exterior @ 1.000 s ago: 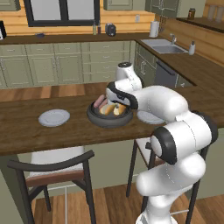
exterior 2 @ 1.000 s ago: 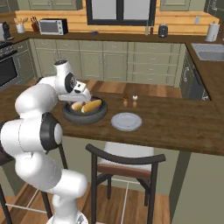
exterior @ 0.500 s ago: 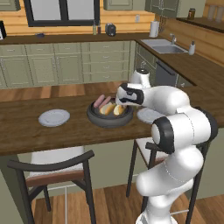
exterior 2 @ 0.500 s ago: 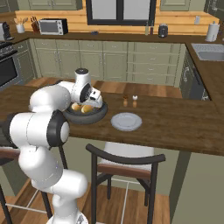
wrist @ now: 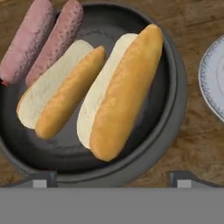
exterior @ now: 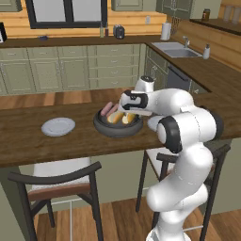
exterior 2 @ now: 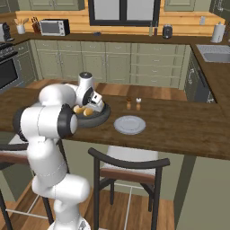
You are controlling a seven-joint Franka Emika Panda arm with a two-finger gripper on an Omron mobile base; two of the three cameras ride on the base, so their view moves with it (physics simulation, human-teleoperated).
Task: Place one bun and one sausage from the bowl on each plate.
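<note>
The dark bowl (wrist: 175,109) holds two split buns, one on the right (wrist: 127,87) and one on the left (wrist: 65,92), plus two pink sausages (wrist: 26,41) at its upper left edge. My gripper (wrist: 113,179) hangs open just above the bowl's near rim, fingertips (wrist: 41,178) wide apart and holding nothing. From the left base, the hand (exterior: 134,101) hovers over the bowl (exterior: 106,129). One pale plate (exterior: 58,126) lies to its left, the other (exterior: 151,123) is partly hidden behind my arm. From the right base, that second plate (exterior 2: 129,124) sits right of the bowl (exterior 2: 101,119).
Salt and pepper shakers (exterior 2: 133,103) stand on the counter behind the right plate. Two chairs (exterior: 56,181) are tucked under the counter's near edge. Bare wood counter stretches between the bowl and the left plate.
The hand has stayed above the bowl while my arm's elbow moved up and in toward the bowl and the wrist turned. Bowl, buns, sausages and plates have not moved.
</note>
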